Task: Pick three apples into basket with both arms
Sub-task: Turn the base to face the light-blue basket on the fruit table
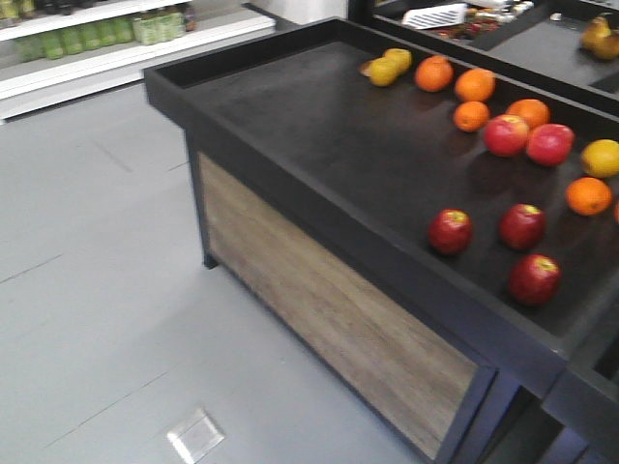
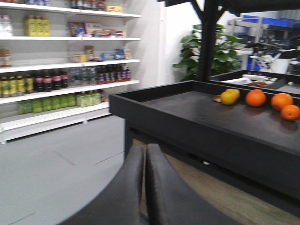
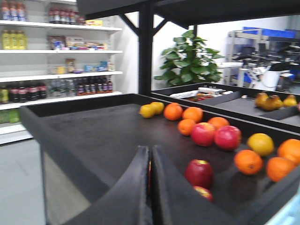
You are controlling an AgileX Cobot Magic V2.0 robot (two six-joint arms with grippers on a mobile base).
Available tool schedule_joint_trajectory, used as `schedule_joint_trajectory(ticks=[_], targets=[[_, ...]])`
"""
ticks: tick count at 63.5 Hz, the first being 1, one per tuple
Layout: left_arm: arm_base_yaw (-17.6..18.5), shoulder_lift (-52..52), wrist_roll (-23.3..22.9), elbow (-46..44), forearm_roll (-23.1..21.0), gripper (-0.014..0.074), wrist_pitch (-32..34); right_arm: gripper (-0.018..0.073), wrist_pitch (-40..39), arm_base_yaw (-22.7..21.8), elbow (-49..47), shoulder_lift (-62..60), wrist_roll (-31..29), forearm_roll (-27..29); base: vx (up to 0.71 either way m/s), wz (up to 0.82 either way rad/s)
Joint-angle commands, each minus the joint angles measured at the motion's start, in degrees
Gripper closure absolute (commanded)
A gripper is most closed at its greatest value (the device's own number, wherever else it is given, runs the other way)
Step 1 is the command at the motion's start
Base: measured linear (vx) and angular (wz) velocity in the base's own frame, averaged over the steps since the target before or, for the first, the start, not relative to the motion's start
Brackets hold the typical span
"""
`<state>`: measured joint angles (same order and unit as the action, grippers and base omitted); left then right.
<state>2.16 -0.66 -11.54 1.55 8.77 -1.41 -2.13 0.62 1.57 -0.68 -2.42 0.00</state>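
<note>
left end effector (image 2: pixel 145 151): fingers together, nothing held. It points at the outside wall of the surface (image 1: pixel 319 126), with floor below it.
right end effector (image 3: pixel 150 153): fingers together, empty. It looks over the near rim toward the fruit.
apples (image 1: pixel 522 226): three dark red ones in a loose cluster on the surface near the front rim, apart from each other, none picked.
basket: can't make it out in any view.
progress: I'd say zero of three so far.
risk, closed fingers: if the right arm goes down like this it hits the top of an apple. Round fruit on a flat surface will likely roll into its neighbours or the rim.
risk, wrong fruit: the lighter red apples (image 1: pixel 527 140) sit just behind the cluster, with oranges (image 1: pixel 474 85) around them. A slightly long reach picks one of those.
risk, rim: the surface has a raised lip. The left arm sits lower and outside it, so a straight approach could clip the wall.
risk, arm clash: the targets are near each other, so both arms going in together would likely crowd the same spot.
risk, view: in the right wrist view the fingers hide most of one apple (image 3: pixel 149 174), showing only a red sliver, so its position is poorly seen.
risk, drop-off: with no basket sighted, the release point is a guess.
</note>
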Motion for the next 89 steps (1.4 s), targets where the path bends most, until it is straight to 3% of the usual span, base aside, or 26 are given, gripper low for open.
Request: schedule_joint_trajectory(ticks=[1, 89], targets=[[-0.04, -0.93, -0.51, 0.21, -0.52, 0.0603, 3.8, 0.0568, -4.65, 0.02, 0.82, -0.75, -0.17, 0.0, 0.12, -0.47], [-0.04, -0.93, -0.51, 0.21, -0.52, 0.0603, 3.8, 0.0568, -4.65, 0.02, 0.82, -0.75, -0.17, 0.0, 0.13, -0.53]])
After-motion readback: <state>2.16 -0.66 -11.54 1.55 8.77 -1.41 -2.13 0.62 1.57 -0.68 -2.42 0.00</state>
